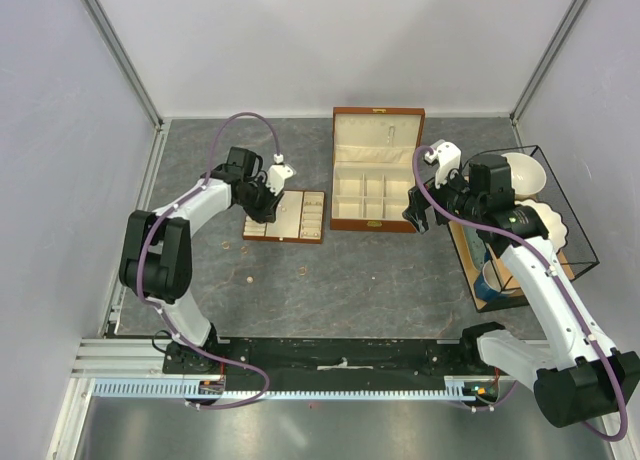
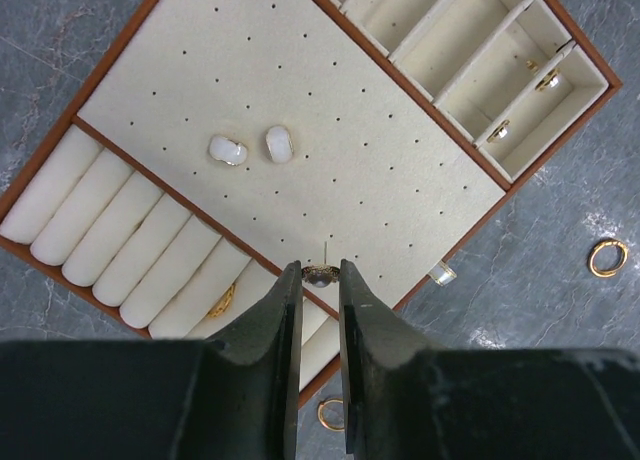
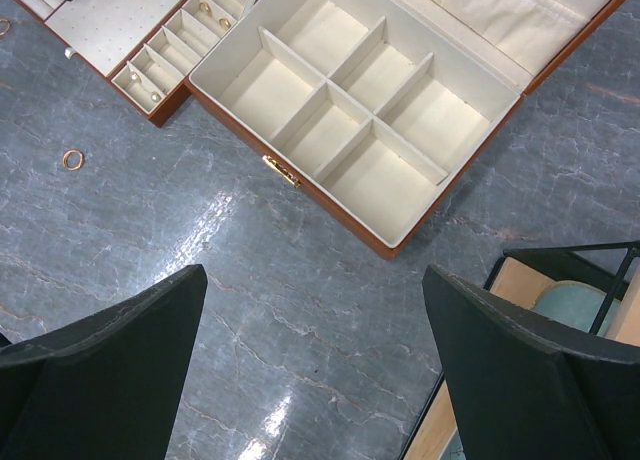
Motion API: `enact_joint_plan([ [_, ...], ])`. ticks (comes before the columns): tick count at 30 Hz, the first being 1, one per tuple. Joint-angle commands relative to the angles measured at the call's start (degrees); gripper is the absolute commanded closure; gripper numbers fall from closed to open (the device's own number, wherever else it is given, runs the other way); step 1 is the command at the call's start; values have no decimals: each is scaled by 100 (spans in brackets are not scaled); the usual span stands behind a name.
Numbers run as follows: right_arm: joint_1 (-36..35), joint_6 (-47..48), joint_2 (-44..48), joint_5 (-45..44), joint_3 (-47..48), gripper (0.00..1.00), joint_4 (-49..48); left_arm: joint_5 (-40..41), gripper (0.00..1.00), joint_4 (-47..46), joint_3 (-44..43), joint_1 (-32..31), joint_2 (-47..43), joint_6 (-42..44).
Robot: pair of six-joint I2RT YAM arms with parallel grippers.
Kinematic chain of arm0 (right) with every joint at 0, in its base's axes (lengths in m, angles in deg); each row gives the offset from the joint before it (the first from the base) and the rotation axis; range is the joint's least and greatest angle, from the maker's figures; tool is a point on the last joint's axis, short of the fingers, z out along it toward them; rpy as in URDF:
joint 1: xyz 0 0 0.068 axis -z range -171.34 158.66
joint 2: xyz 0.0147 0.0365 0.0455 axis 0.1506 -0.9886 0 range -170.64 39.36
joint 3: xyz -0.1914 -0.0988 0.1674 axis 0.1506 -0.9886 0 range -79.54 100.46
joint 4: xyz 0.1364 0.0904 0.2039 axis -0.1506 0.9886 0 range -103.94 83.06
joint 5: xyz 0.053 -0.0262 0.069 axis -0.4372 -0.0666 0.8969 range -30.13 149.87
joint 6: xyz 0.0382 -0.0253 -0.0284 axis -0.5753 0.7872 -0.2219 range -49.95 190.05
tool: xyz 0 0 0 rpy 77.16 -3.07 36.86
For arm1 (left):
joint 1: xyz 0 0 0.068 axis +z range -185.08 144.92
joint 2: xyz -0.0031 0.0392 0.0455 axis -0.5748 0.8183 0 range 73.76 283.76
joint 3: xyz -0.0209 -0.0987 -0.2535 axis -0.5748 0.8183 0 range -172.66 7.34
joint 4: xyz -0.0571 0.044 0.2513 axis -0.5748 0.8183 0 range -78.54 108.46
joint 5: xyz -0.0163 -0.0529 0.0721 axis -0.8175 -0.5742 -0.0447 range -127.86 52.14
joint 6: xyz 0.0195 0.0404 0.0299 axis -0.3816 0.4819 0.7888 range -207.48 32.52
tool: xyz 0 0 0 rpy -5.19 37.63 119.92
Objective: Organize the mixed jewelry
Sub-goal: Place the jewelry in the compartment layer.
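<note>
Your left end effector [image 2: 320, 270] pinches one stud [image 2: 320, 273] over the tray [image 2: 400, 180], two white earrings [image 2: 228, 150] lie on it, two rings [image 2: 608, 257] sit on open surface [image 2: 560, 360] beside its edge, and your right end effector [image 3: 312, 280] hangs spread.

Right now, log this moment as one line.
left jaws: shut on stud earring over tray | right jaws: open, empty, above table near box | loose: gold ring on table
</note>
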Motion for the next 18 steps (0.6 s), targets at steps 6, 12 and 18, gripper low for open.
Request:
enact_joint_plan([
  [6,-1,-21,44,118,0,2,-190,44,78,401,-293,-17,284,413],
  [12,-1,-21,44,109,0,2,-198,0,78,401,-363,-8,328,361],
  [18,-1,-30,70,92,-9,2,-198,-9,78,392,-460,-8,345,343],
])
